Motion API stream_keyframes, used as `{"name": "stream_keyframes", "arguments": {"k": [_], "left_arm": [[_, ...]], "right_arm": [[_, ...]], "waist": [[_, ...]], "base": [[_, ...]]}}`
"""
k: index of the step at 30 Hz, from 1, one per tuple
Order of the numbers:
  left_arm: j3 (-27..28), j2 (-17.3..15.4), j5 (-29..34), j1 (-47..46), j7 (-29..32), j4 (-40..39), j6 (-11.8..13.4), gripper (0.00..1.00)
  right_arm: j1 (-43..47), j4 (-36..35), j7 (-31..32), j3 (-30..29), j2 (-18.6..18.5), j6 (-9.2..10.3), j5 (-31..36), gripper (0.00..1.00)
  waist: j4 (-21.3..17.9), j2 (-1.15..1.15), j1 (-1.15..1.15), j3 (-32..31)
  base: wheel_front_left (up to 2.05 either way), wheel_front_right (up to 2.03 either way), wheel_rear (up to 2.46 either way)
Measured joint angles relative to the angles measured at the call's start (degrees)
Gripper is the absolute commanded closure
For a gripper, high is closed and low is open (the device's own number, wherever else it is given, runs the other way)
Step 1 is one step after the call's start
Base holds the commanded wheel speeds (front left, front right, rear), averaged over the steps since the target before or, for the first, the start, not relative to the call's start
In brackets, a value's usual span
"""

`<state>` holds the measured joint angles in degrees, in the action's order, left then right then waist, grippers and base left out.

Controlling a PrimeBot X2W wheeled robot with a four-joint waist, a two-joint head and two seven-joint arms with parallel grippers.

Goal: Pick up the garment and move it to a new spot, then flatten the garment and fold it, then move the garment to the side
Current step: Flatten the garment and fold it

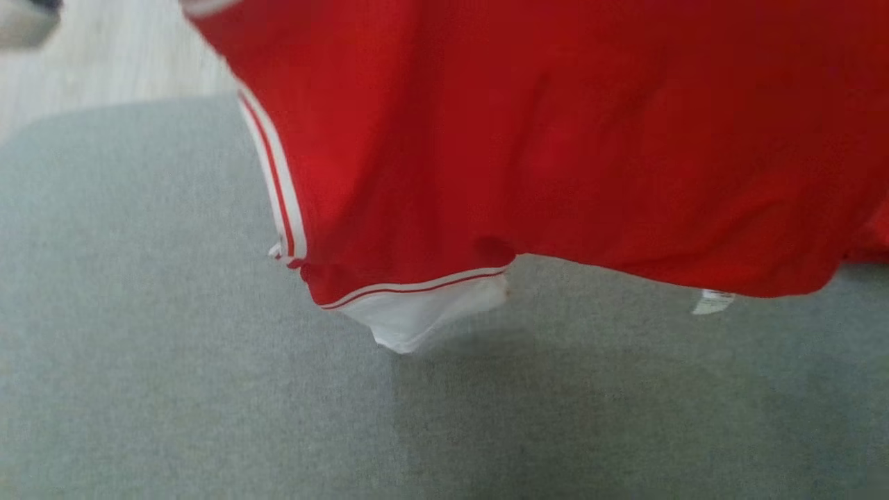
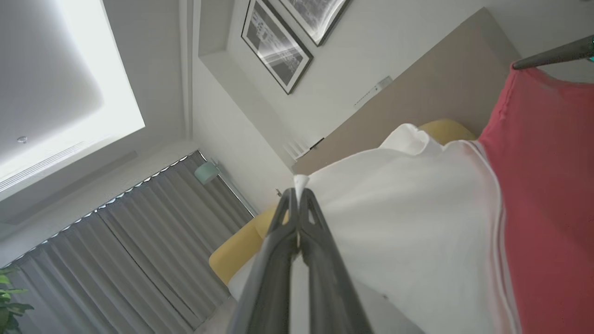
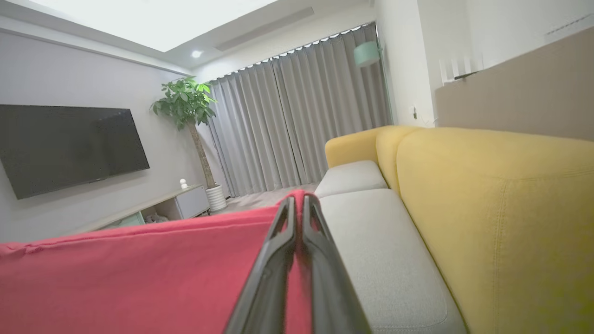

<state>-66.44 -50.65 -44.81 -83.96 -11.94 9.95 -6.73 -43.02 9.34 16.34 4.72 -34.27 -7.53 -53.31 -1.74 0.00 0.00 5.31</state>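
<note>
The garment (image 1: 555, 139) hung in the air, spread between the two arms. In the head view it covered the frame from 11 o'clock round to 3 o'clock, its lowest edge apparently clear of the grey seat (image 1: 173, 361) below. The left gripper (image 2: 297, 197) was clenched on a small peak of the white sleeve (image 2: 408, 218). From its tips the cloth ran toward 3 o'clock and turned red past the striped trim (image 2: 499, 222). The right gripper (image 3: 297, 204) was clenched on the red edge, which stretched off toward 9 o'clock in a fairly straight line.

Two pinches well apart made sense here. Held at separate points along its upper edge, the cloth fell open under its own weight instead of bunching (a single grip would have left it a rope). In the head view the sleeve drooped at 6 o'clock and a small tag (image 1: 713, 303) dangled at 4 o'clock, so the lower edge was uneven and the body carried soft folds.

I judged the carry to a new spot to be the step in hand, with flattening and folding not yet begun. The seat of the yellow sofa (image 3: 487, 208), at 3 o'clock of the right gripper, looked a likely landing place, broad and flat enough to lay the cloth out.
</note>
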Motion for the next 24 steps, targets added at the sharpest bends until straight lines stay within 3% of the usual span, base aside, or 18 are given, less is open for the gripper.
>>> {"name": "stream_keyframes", "arguments": {"k": [7, 13, 18, 24], "left_arm": [[-2.2, 6.9, 4.4, -6.3, -0.8, 13.2, -0.9, 1.00], [-1.5, 12.2, 15.2, -16.8, -2.8, 21.8, 0.1, 1.00], [2.8, 13.7, 18.6, -18.4, -3.0, 18.5, 0.5, 1.00], [7.0, 11.8, 18.7, -8.2, -3.0, 12.2, 0.1, 1.00]], "right_arm": [[-11.8, 10.9, -2.7, 4.3, 5.2, 0.00, 4.6, 1.00], [-23.6, 16.9, -12.6, 6.2, 6.1, 0.00, 10.3, 1.00], [-27.4, 19.0, -17.6, 9.0, 2.8, 0.00, 12.1, 1.00], [-25.5, 21.2, -18.4, 13.8, -0.3, 0.00, 11.5, 1.00]], "waist": [[0.8, 0.00, 0.02, 7.3], [1.5, 0.00, 0.02, 13.1], [2.8, 0.00, 0.00, 16.3], [4.4, 0.00, 0.01, 19.9]], "base": [[0.00, 0.00, 0.00], [0.00, 0.00, 0.00], [0.00, 0.00, 0.00], [0.00, 0.00, 0.00]]}}
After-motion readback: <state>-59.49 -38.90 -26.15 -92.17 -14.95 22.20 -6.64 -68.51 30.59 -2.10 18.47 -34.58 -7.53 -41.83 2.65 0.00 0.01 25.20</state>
